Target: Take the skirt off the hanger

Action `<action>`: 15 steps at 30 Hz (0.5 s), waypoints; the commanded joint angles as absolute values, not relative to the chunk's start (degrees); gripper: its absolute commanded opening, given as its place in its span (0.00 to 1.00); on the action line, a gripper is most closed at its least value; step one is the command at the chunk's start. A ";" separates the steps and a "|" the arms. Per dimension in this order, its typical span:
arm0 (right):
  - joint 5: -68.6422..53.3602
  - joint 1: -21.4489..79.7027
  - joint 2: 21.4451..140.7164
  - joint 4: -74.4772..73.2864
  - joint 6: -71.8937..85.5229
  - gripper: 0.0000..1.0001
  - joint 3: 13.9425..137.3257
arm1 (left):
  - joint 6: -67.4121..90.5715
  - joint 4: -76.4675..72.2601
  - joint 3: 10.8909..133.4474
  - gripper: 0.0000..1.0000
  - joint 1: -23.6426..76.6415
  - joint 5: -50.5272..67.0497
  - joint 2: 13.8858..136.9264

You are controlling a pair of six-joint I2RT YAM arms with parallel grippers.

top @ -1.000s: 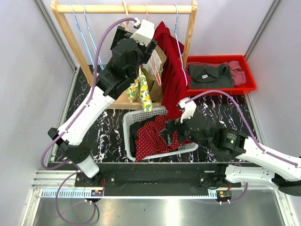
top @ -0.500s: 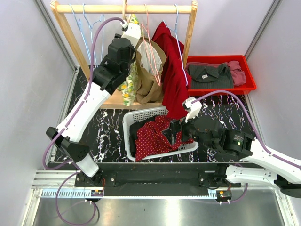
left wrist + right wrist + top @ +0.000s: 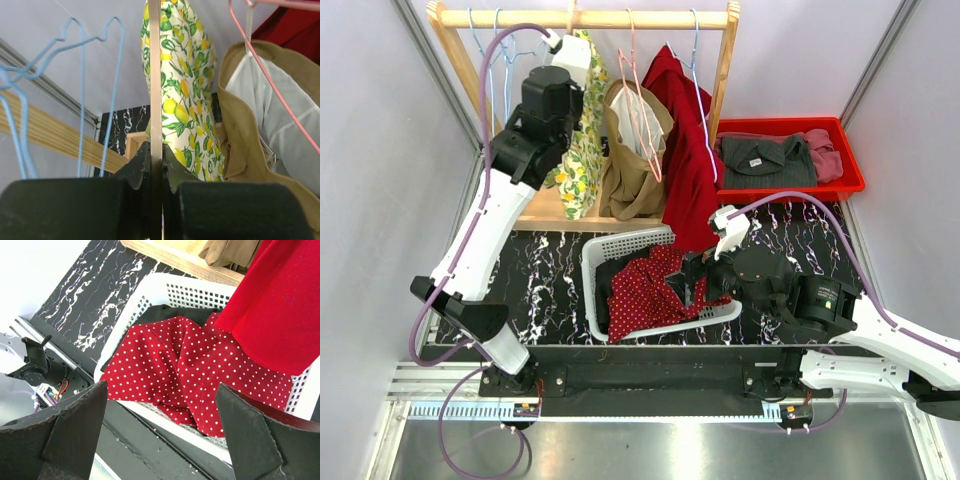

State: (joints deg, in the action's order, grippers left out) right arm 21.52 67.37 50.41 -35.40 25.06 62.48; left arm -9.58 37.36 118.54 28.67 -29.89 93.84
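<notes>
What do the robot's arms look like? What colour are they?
The left arm and right arm are white tubes with chunky black joints. A purple cable loops along each. The right one has a tiny green light. Their fingers are black.
</notes>
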 commanded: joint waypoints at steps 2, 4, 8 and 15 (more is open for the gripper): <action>22.15 67.59 50.27 -34.19 24.26 0.96 63.02 | -10.98 32.34 128.04 0.00 27.86 -27.69 90.71; 22.15 67.59 50.54 -33.84 24.17 0.96 62.84 | -11.77 32.43 129.54 0.00 27.86 -27.16 89.48; 22.15 67.59 51.15 -32.96 24.08 0.96 62.67 | -12.65 32.95 130.52 0.00 27.95 -22.00 85.53; 20.66 67.59 52.12 -29.63 20.48 1.00 65.82 | -12.39 38.49 124.98 0.00 27.95 -7.57 72.34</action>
State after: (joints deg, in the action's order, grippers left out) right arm 21.39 67.37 51.96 -34.50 23.77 62.50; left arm -12.05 47.18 123.90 27.75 -18.02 84.36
